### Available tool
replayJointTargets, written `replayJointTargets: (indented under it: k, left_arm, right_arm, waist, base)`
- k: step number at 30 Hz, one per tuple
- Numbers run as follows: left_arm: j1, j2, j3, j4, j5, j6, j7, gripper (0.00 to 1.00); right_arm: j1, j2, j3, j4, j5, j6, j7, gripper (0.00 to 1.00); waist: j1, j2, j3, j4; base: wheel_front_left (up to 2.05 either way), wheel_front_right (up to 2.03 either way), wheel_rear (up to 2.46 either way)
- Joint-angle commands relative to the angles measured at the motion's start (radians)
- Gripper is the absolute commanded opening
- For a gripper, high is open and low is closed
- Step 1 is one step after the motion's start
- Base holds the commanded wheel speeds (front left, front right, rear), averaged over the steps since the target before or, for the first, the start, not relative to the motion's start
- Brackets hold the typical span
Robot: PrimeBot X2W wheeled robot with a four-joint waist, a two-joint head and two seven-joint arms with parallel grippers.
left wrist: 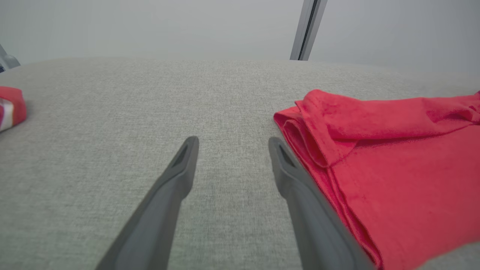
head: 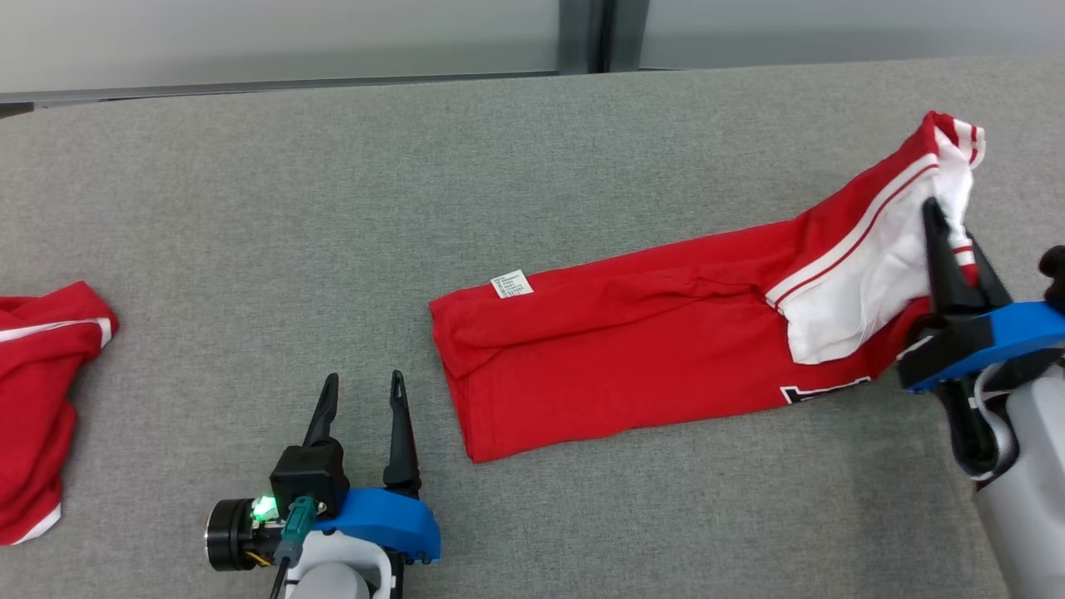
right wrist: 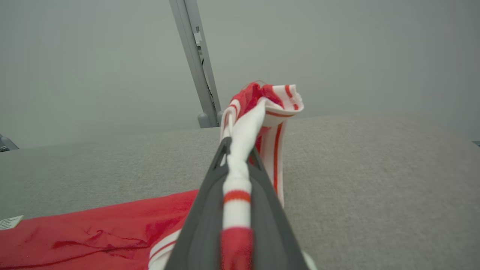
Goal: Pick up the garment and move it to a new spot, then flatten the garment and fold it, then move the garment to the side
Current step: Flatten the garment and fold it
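Since the right gripper (head: 948, 231) is clamped on only a thin bunched edge of the shirt (head: 632, 349), the cloth could slide out from between its closed fingers if the arm pulls hard. The shirt lies right of centre on the table (head: 499, 166), stretched into a long band. Its right end is lifted off the surface and its left end lies flat just beside the left gripper (head: 364, 384). That gripper rests with its fingers spread wide and holds nothing, so nothing pins the far end. A pull would likely drag the whole band, bunch its layers or skew the fold. The raised end could also flop over unevenly.

The shirt looks like soft matte knit, mostly red, with a white panel and ribbed trim striped in red. It drapes limply and creases easily. The left edge shows stacked rolled layers. A small white label (head: 512, 284) sits near one corner, and dark lettering peeks out at the lower edge. The table is covered in grey felt-like cloth, slightly rough, which probably grips fabric. Both grippers have hard, dark, tapered fingers. Another red garment (head: 42, 391) lies crumpled well apart at the far left.
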Motion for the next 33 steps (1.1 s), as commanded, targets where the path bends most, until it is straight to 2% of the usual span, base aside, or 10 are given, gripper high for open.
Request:
replayJointTargets:
  k: [1,6,10,16,21,23,27,33]
  left_arm:
    - [0.001,0.000,-0.005,0.001,-0.009,-0.002,0.000,1.00]
    - [-0.008,0.000,-0.041,0.004,-0.033,-0.003,0.000,1.00]
    - [-0.012,0.000,-0.079,-0.005,-0.051,0.001,0.000,1.00]
    - [0.010,0.000,-0.124,-0.022,-0.073,0.008,0.000,1.00]
    - [0.001,0.000,-0.144,-0.031,-0.082,0.011,0.000,1.00]
    - [-0.010,0.000,-0.148,-0.035,-0.084,0.014,0.000,1.00]
    - [-0.021,0.000,-0.137,-0.045,-0.076,0.021,0.000,1.00]
    - [-0.057,0.000,-0.099,-0.035,-0.043,0.016,0.000,1.00]
  right_arm:
    - [0.016,0.017,0.013,-0.022,0.003,0.000,-0.003,0.00]
    - [0.040,0.057,0.148,-0.143,0.028,0.000,-0.003,0.00]
    - [0.030,0.069,0.249,-0.169,0.048,0.000,-0.003,0.00]
    - [0.006,0.084,0.353,-0.121,0.056,0.000,-0.003,0.00]
    - [-0.016,0.106,0.405,-0.045,0.032,0.000,-0.003,0.00]
    - [-0.025,0.128,0.416,-0.037,0.040,0.000,-0.003,1.00]
    - [-0.020,0.137,0.433,-0.072,0.042,0.000,-0.003,1.00]
    - [0.004,0.131,0.323,-0.099,-0.006,0.000,-0.003,1.00]
  waist:
    - [0.0000,0.0000,-0.002,0.005]
    - [0.0000,0.0000,-0.011,0.070]
    - [0.0000,0.0000,-0.016,0.156]
    - [0.0000,0.0000,-0.022,0.284]
    - [0.0000,0.0000,-0.015,0.337]
    - [0.0000,0.0000,-0.014,0.335]
    - [0.0000,0.0000,-0.016,0.282]
    - [0.0000,0.0000,-0.035,0.154]
  base:
    - [0.00,0.00,0.00]
    - [0.00,0.00,0.00]
    - [0.00,0.00,0.00]
    - [0.00,0.00,0.00]
    - [0.00,0.00,0.00]
    - [0.00,0.00,0.00]
    - [0.00,0.00,0.00]
    - [0.00,0.00,0.00]
